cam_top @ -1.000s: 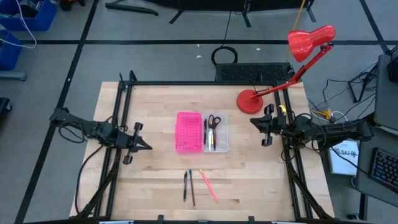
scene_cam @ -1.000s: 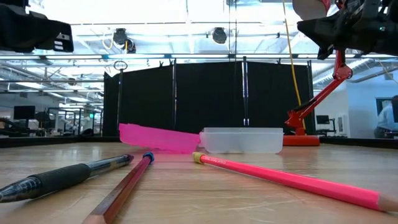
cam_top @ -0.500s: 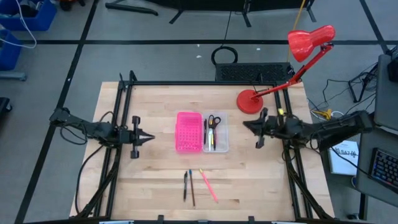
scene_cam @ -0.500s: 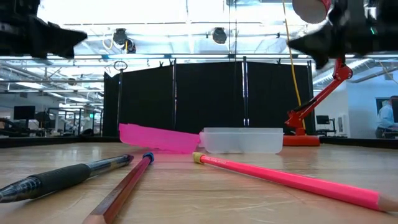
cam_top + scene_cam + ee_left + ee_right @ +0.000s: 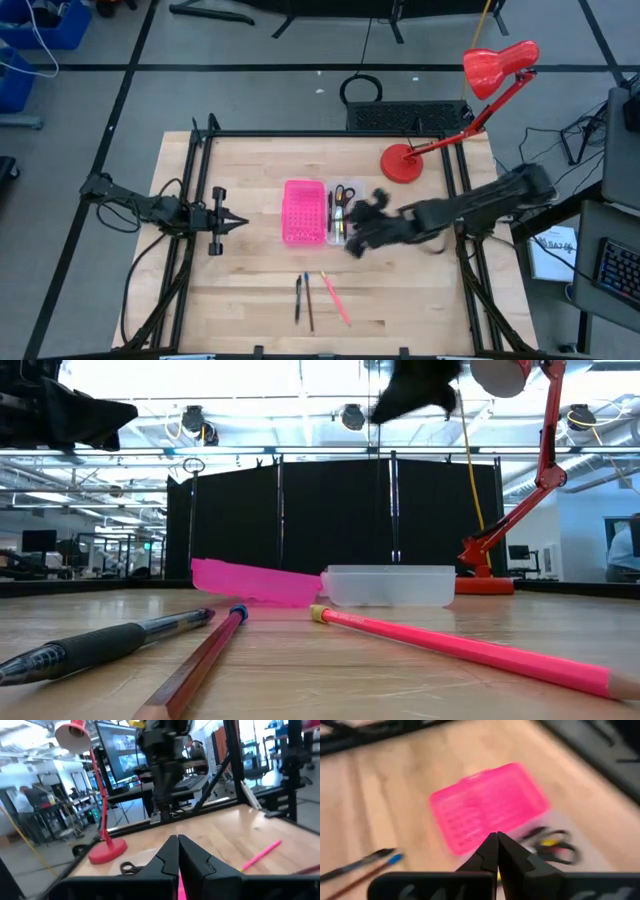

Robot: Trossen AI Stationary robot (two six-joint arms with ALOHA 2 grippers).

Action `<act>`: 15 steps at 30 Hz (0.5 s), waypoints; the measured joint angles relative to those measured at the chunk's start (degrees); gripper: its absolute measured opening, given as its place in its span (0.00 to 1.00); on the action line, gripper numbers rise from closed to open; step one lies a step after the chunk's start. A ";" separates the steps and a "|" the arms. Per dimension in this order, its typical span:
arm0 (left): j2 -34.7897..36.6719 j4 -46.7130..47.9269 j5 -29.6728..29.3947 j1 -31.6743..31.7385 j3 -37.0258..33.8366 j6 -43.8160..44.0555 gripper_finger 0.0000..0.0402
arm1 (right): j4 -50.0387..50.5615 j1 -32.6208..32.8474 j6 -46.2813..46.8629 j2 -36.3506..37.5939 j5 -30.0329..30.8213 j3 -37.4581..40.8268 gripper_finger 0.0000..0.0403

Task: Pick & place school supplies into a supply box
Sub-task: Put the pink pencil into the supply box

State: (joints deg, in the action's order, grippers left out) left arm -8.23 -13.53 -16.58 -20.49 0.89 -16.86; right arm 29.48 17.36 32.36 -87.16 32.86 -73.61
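The right gripper [image 5: 356, 238] has its two fingers pressed together with nothing between them, as its own wrist view shows; it hangs above the supply box [image 5: 347, 212], over that box's near right corner, with the arm stretched out across the table from the right, likely on its way toward the loose items in front. The left gripper [image 5: 235, 221] is likewise pinched closed and empty, parked near the left edge, pointing at the pink panel [image 5: 303, 211] and well apart from it, so it waits clear of the working arm. The clear box sits at the table's centre, touching the panel's right side, and already holds scissors [image 5: 344, 194] and what seem to be a few pens. Three supplies lie in front of it: a black pen [image 5: 298, 298], a brown pencil [image 5: 308, 302] and a pink pencil [image 5: 335, 298]
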 joint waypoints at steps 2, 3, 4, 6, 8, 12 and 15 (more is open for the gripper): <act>-0.02 -0.42 -0.01 0.00 0.00 4.27 0.06 | 2.42 0.78 0.64 -7.59 -1.89 -7.91 0.00; -0.02 -1.26 0.01 0.00 0.00 6.75 0.07 | 3.83 1.10 1.08 -11.21 -3.10 -12.03 0.00; 0.00 -2.03 0.01 0.00 0.01 8.25 0.08 | 5.66 1.45 1.97 -14.68 -4.27 -16.08 0.00; 0.00 -2.17 0.01 0.00 0.04 8.57 0.09 | 10.16 1.99 4.66 -21.17 -6.10 -24.18 0.00; -0.02 -0.70 0.01 0.00 0.04 6.69 0.10 | 14.73 2.28 8.09 -26.99 -6.15 -32.43 0.00; -0.01 1.03 0.01 0.00 0.04 3.88 0.10 | 26.10 1.92 16.07 -35.52 -7.75 -44.74 0.00; -0.02 1.50 0.02 0.00 0.04 5.12 0.10 | 30.10 0.63 20.44 -38.96 -12.75 -46.64 0.00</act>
State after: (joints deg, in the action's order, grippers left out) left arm -8.25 -12.03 -16.56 -20.49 0.93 -11.74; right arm 59.58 17.99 52.81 -126.12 20.10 -120.25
